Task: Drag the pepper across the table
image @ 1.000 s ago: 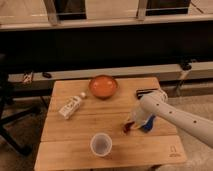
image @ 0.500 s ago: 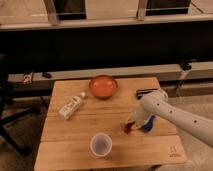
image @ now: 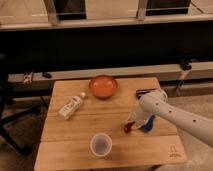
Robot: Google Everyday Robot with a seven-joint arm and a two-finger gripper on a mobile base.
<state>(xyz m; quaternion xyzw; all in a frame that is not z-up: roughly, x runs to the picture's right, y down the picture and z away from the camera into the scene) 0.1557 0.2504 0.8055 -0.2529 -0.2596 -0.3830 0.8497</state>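
right beside the pepper (image: 127,129) hangs the claw (image: 133,122).

I see 1 round orange-red bowl (image: 102,86) at far centre and 1 white plastic bottle (image: 70,106) lying on its side to the left. 1 clear plastic cup (image: 100,144) stands near centre. 1 blue blocky object (image: 149,124) sits right, just beside my gripper (image: 132,123), which is down low there.
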